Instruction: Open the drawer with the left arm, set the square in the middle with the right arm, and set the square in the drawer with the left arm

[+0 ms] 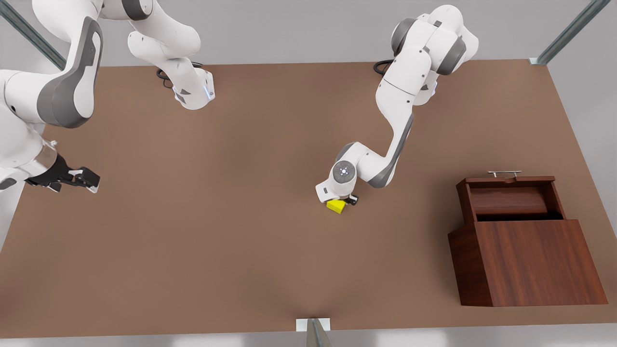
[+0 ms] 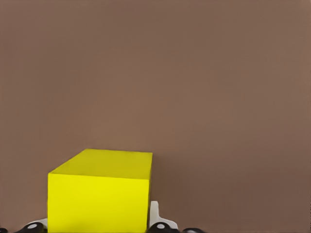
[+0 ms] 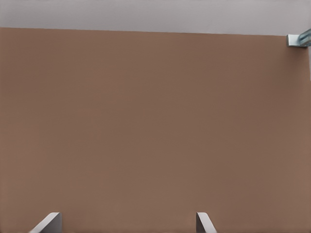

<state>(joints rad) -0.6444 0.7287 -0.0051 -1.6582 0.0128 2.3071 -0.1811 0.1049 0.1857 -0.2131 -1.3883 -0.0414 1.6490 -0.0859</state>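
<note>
Now, left hand: gripping the square mid-tabletop.
Right hand: fingers wide, idle at front view's left.
Drawer: open.

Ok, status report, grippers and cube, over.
Left gripper shut on yellow cube mid-table. Right gripper open, waiting at table edge. Drawer open, path clear.

No legible text (none anywhere)

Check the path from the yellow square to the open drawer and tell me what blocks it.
Nothing visible does. The left gripper sits on the square at mid-table, and only bare tabletop lies between it and the open drawer on the front view's right. The right gripper waits open, far on the front view's left.
</note>
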